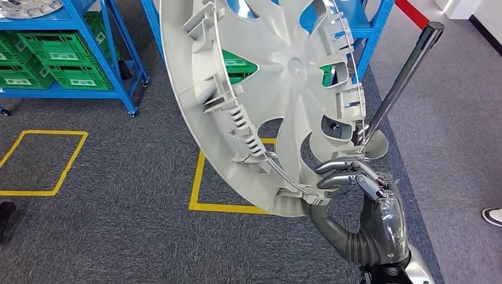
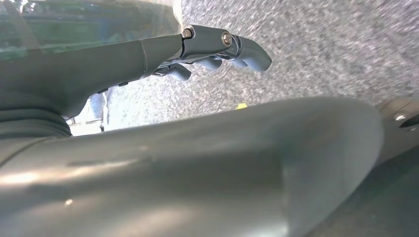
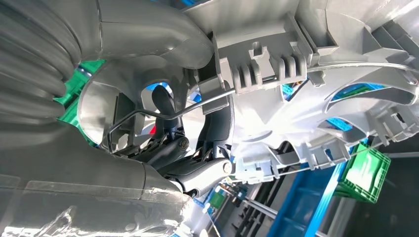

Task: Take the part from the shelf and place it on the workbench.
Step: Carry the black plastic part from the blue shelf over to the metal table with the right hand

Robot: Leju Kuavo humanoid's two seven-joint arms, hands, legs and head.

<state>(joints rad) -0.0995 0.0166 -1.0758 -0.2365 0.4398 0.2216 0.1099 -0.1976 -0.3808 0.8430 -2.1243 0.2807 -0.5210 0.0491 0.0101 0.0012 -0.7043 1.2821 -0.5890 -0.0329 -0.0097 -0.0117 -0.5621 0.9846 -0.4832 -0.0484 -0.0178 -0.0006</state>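
The wheel cover (image 1: 278, 94) is hanging in the air in front of the robot, tilted, its ribbed back side facing the head camera, above grey carpet (image 1: 118, 225) with yellow floor markings (image 1: 204, 189). It is already off the blue shelf (image 1: 77, 23), which is standing behind with green crates (image 1: 53, 65), and no tabletop is appearing yet, so the carrying leg is probably under way. The part is looking like thin moulded plastic: light for its span, fairly stiff at the rim, yet likely to flex and swing when held from one edge. Its clips and the thin wire ring (image 1: 278, 171) along the rim seem the fragile bits, so the sturdy rim, or a spoke opening, is the better place to grip.

The right hand (image 1: 355, 183) is holding the cover by its lower rim, its fingers (image 1: 337, 167) curling over the edge. In the right wrist view the fingers (image 3: 197, 168) are reaching through an opening and closing around the rim, the thumb pressing from the other side.

The left hand (image 2: 207, 54) is hanging over the carpet with its fingers (image 2: 247, 52) curled partway and apparently holding nothing, though the blurred view is making it hard to be sure.

A chrome post (image 1: 402, 83) is standing just beside the cover's edge and could snag it.
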